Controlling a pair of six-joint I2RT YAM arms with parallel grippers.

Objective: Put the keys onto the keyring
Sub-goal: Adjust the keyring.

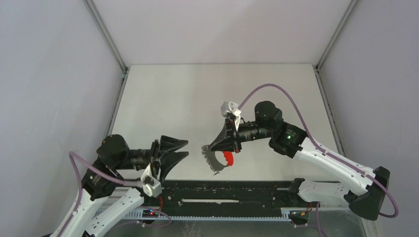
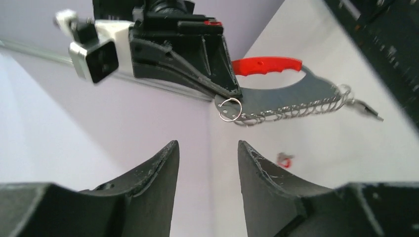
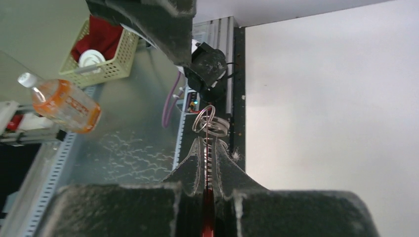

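My right gripper point(image 1: 212, 148) is shut on a flat grey curved piece with a bright red strap point(image 1: 227, 158) and holds it above the table. In the left wrist view the red strap point(image 2: 267, 65) runs along the top. The thin keyring point(image 2: 230, 109) hangs at the right gripper's tips point(image 2: 230, 93). A fine silvery chain point(image 2: 296, 107) runs along the lower edge, ending in a small silvery key point(image 2: 366, 109). In the right wrist view the keyring point(image 3: 204, 118) sits just past my shut gripper point(image 3: 210, 145). My left gripper point(image 1: 187, 149) is open and empty, facing the ring from the left point(image 2: 207, 145).
A small red and silvery item point(image 2: 285, 159) lies on the white table below the held piece. A black rail point(image 1: 232, 195) runs along the near edge. Grey walls close in the sides. Beyond the edge are a basket point(image 3: 106, 54) and a bottle point(image 3: 64, 104).
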